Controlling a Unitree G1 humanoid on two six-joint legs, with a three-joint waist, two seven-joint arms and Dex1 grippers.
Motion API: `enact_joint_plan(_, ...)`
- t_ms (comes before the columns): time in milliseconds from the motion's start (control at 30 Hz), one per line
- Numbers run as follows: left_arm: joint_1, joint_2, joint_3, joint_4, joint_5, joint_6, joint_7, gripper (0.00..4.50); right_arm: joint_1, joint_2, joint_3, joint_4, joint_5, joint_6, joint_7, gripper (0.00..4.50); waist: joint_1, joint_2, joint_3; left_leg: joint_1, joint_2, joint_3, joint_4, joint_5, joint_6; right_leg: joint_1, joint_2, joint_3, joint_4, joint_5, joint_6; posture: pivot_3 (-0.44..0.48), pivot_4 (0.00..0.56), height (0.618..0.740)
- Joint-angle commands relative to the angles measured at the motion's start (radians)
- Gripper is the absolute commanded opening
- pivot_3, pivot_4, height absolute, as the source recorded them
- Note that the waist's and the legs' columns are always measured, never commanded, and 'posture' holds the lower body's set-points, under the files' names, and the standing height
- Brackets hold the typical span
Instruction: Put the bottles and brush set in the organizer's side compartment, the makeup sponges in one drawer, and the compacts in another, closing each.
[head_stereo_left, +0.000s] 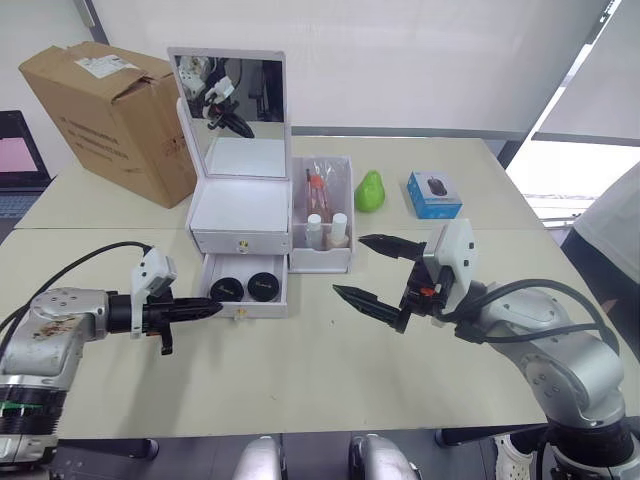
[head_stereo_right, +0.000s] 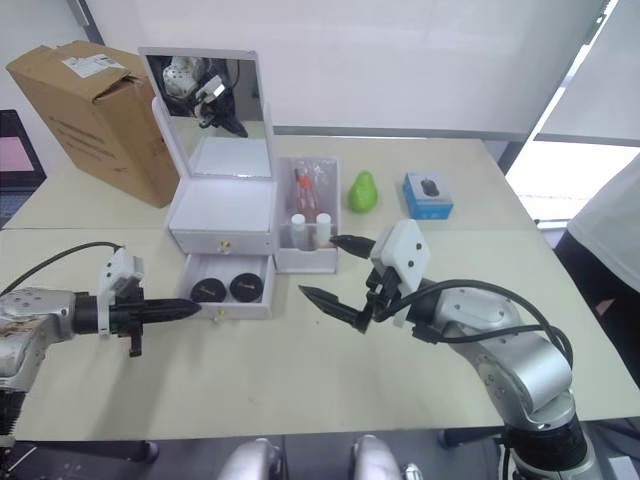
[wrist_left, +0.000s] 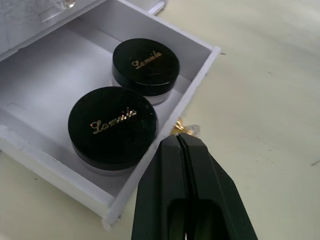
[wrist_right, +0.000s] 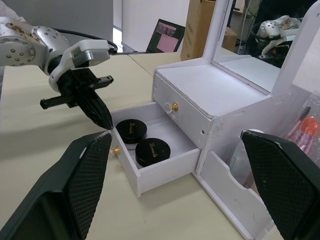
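The white organizer (head_stereo_left: 240, 205) stands with its mirror lid up. Its lower drawer (head_stereo_left: 243, 290) is pulled out and holds two black-lidded compacts (head_stereo_left: 228, 288) (head_stereo_left: 264, 285) side by side. The upper drawer is closed. In the side compartment (head_stereo_left: 322, 255) stand two white-capped bottles (head_stereo_left: 315, 228) (head_stereo_left: 339, 228), with the brush set (head_stereo_left: 318, 185) behind them. The makeup sponges are out of view. My left gripper (head_stereo_left: 212, 309) is shut, its tip right at the open drawer's gold knob (wrist_left: 186, 130). My right gripper (head_stereo_left: 348, 266) hangs wide open and empty, in front of the side compartment.
A cardboard box (head_stereo_left: 115, 110) stands left of the organizer. A green pear-shaped object (head_stereo_left: 371, 190) and a small blue box (head_stereo_left: 434, 194) lie right of it. A laptop (head_stereo_left: 15, 150) sits at the far left. The table's front edge runs close below both arms.
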Motion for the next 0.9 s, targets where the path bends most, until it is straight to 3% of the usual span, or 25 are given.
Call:
enact_joint_plan(33,-0.067,-0.036,0.001,0.048,0.045,-0.061,0.081,0.02,-0.008,-0.008,-0.032,-0.027,0.022,0.002,-0.002,4.50,0.003,-0.001,0.000,0.000,0.000,0.000,0.000,0.000,0.000,0.000,0.000,0.000,0.000,0.000,0.000,0.000,0.150,0.740)
enact_joint_plan(600,-0.218,-0.169,-0.052,0.295,0.208,-0.268,0.268,0.02,0.000,-0.013,-0.042,-0.048,0.034,0.020,-0.023,4.50,0.002,-0.007,-0.004,0.000,0.000,0.000,0.000,0.000,0.000,0.001,0.000,0.000,0.000,0.001,0.001,0.000,0.150,0.740)
enact_joint_plan(900,-0.251,-0.244,-0.065,0.343,0.237,-0.310,0.323,0.02,0.011,-0.007,-0.041,-0.058,0.041,0.023,-0.037,4.50,0.003,-0.007,-0.005,0.000,0.000,0.000,0.000,0.000,0.000,0.001,0.000,0.000,0.000,0.004,0.005,0.000,0.150,0.740)
